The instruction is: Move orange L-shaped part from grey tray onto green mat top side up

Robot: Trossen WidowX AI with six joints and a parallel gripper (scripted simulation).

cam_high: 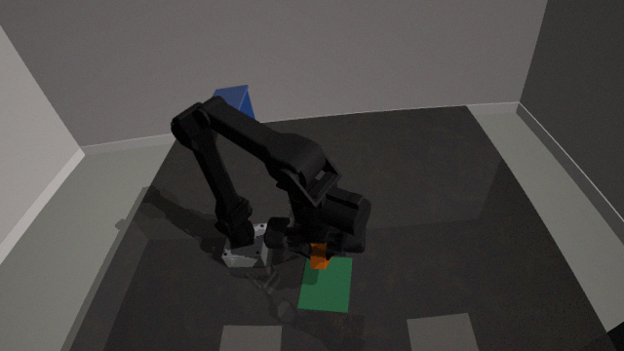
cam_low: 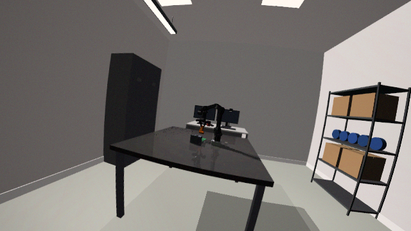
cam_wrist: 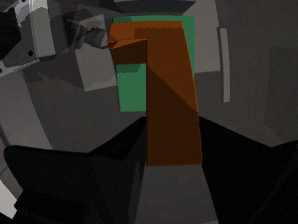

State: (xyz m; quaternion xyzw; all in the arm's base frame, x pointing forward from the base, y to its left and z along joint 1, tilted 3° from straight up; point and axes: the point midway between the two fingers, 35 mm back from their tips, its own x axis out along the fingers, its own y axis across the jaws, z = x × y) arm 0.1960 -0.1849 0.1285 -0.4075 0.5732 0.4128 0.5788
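Observation:
The orange L-shaped part hangs from my gripper, which is shut on its straight end. The L-shaped end points downward, and the part is in the air. The green mat lies below; in the wrist view the L-shaped end covers much of it. The grey tray stands beside the mat; in the top view the gripper hides it. The part's contact with the fingers is partly hidden.
The arm's pale base stands left of the mat on the dark table. A blue object shows behind the arm. A tall cabinet, a desk with monitors and a shelf rack stand away from the table.

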